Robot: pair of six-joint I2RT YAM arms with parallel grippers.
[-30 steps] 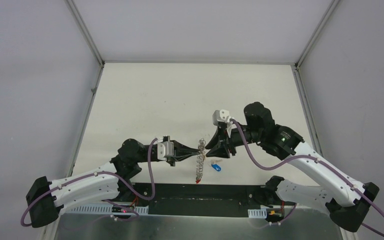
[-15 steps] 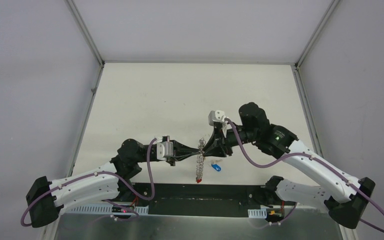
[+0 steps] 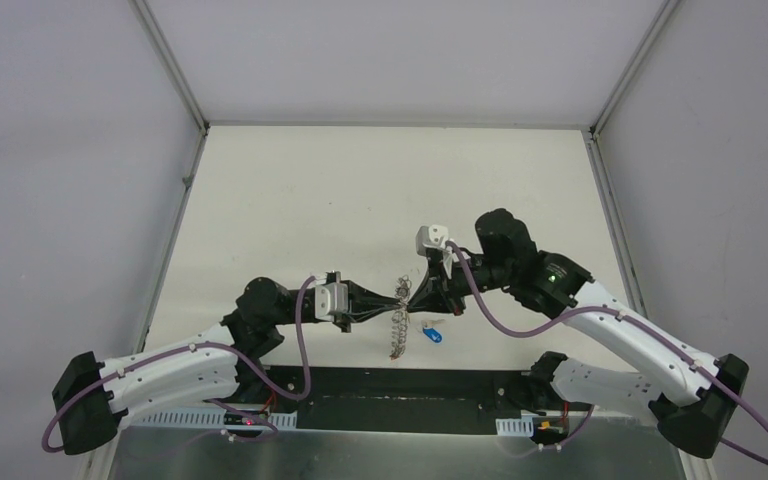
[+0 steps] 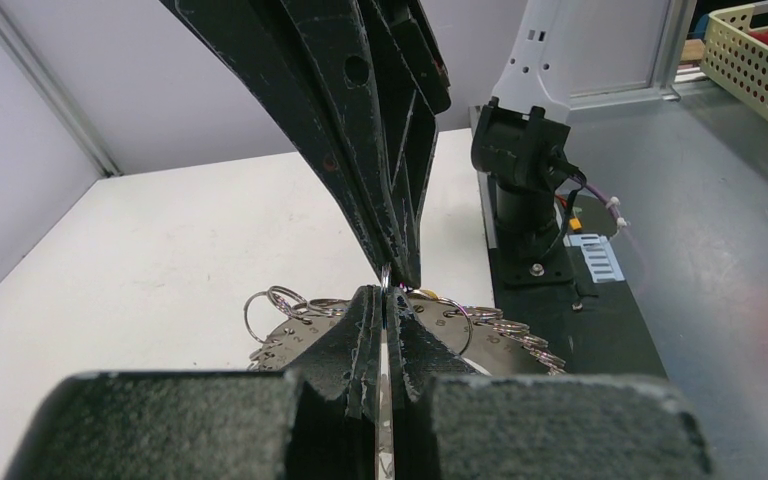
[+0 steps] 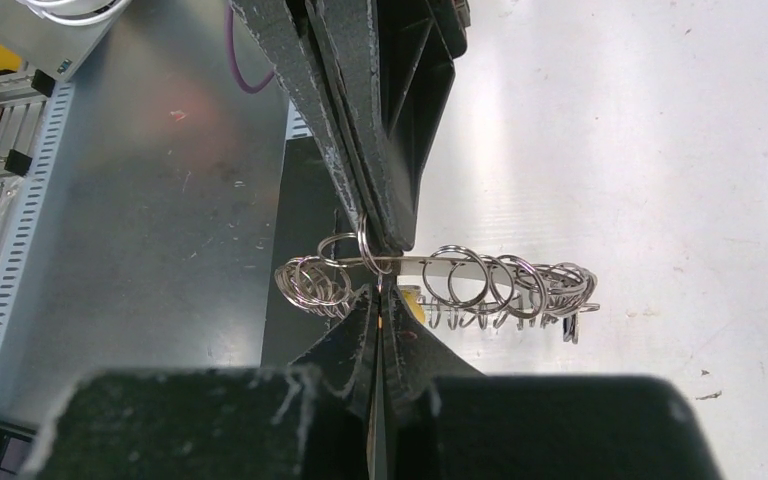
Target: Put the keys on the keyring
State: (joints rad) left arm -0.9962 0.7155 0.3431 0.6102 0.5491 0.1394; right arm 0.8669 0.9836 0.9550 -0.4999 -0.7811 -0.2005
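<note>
My left gripper (image 3: 396, 298) is shut on a keyring at the edge of a silver plate (image 4: 295, 335) that carries several keyrings (image 5: 312, 279). The right gripper (image 3: 413, 298) meets it tip to tip and is shut on one keyring (image 5: 363, 240) at the plate's edge. In the left wrist view the right gripper (image 4: 400, 272) comes down from above onto the left gripper (image 4: 384, 296). A yellow tag (image 5: 412, 307) shows just behind the right gripper (image 5: 380, 291); its key is hidden. The blue-tagged key (image 3: 432, 334) lies on the table below the right gripper.
The plate with its rings (image 3: 397, 335) hangs down between the arms over the table's near edge. A black base plate (image 3: 410, 385) and grey metal shelf lie just in front. A yellow basket (image 4: 760, 60) stands beyond the right arm's base (image 4: 525, 160). Grey walls enclose the table.
The right gripper moved left to the left gripper's tips and shut there. The hanging plate swung up and shortened in view. The left arm stayed put.
</note>
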